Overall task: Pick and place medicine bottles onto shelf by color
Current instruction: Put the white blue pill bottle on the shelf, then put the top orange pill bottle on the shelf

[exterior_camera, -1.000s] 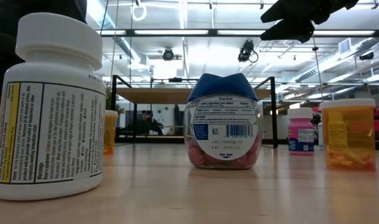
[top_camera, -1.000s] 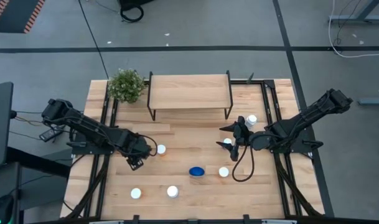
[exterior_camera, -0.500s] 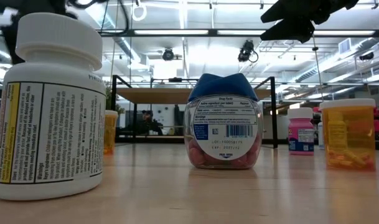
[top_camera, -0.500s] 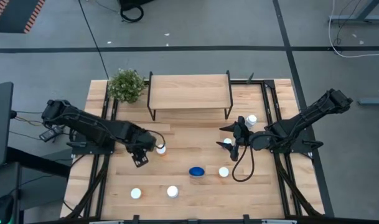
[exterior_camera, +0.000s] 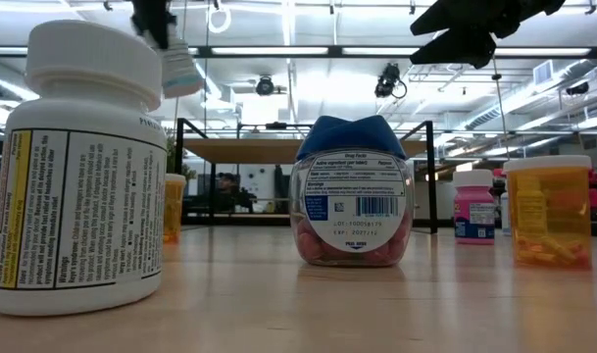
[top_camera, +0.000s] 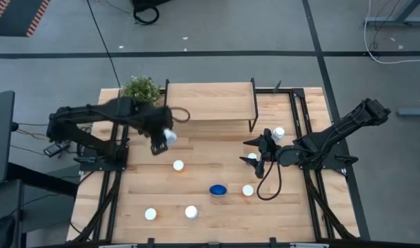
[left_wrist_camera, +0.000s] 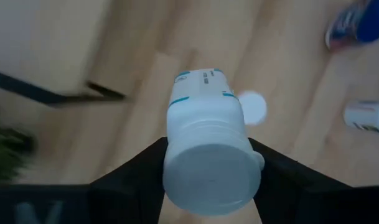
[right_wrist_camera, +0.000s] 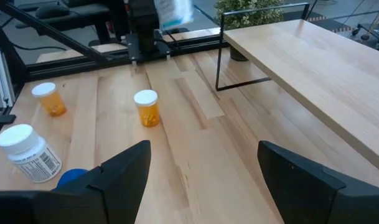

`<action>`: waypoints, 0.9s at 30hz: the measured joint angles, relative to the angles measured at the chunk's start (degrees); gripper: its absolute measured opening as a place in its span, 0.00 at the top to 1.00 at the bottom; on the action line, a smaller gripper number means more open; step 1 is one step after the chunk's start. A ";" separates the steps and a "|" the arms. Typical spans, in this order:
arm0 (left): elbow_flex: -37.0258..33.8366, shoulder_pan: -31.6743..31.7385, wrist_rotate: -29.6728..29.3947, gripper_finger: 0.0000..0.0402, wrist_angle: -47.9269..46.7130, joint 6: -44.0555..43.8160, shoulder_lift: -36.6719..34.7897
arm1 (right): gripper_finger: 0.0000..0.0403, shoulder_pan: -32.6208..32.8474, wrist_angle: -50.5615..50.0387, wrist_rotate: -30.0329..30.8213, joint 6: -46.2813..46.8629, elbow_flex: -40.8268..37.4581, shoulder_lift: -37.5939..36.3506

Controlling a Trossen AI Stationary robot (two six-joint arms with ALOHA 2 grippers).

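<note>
Above table nr shelf: left claw clenching white bottle (airborne, cap-first).

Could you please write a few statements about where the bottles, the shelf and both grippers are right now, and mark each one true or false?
1. The left gripper holds a white bottle with teal markings in the air. True.
2. The shelf already carries two bottles. False: its board is bare in the high view.
3. The right gripper is open and holds nothing. True.
4. The blue-lidded bottle lies on its side. False: it stands upright on the table.
5. An orange bottle with a white cap stands on the table near the shelf. True.
6. The potted plant is on top of the shelf. False: it sits on the table beside the shelf's left end.
</note>
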 joint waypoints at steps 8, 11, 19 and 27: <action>10.33 7.15 -1.19 0.56 -4.96 11.34 8.72 | 0.24 0.00 0.11 0.00 0.89 0.00 -0.02; 14.04 9.27 -1.59 0.50 -7.15 15.44 12.98 | 0.24 -0.01 0.17 -0.01 0.97 0.00 -0.02; 22.93 15.30 -5.72 0.48 -11.71 25.58 23.21 | 0.24 0.00 0.17 0.00 0.45 0.00 -0.02; 27.43 19.17 -5.58 0.59 -11.78 24.39 26.00 | 0.24 0.00 0.11 -2.00 0.48 0.00 -0.02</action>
